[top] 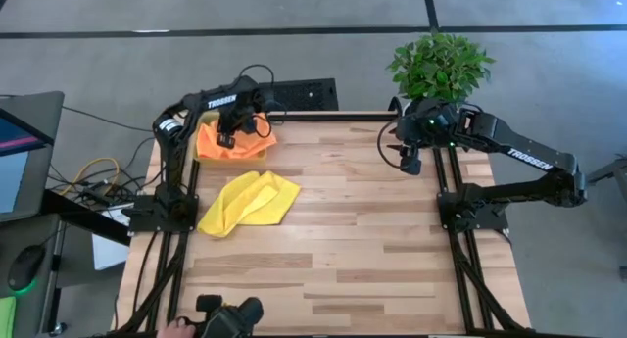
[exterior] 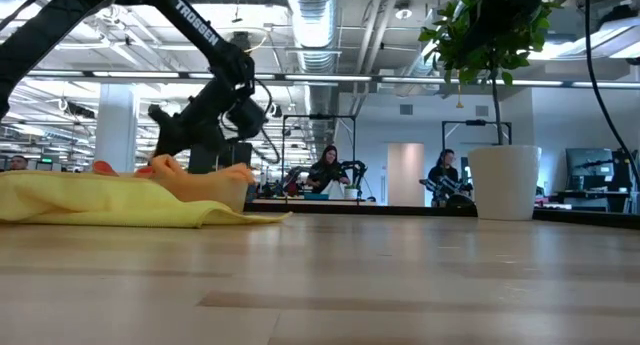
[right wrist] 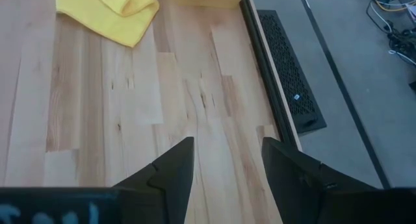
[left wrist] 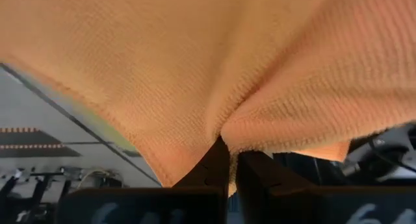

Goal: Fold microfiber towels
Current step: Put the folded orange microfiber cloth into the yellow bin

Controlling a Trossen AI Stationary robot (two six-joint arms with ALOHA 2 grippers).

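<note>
Your left gripper (top: 233, 132), at the table's 11 o'clock, pinches the soft orange cloth (top: 227, 144) tight. The crumpled yellow cloth (top: 249, 202) lies just beside. Your right gripper (top: 409, 160) waits half open near the leafy green plant (top: 439, 66).

Colours, towels and table

Orange towel (top: 233, 142), plain, fine looped weave in the left wrist view. Yellow towel (top: 249, 202), plain bright yellow. Table (top: 372, 240): pale wood planks, darker streaks. Bin under the orange possibly translucent yellow.
</note>
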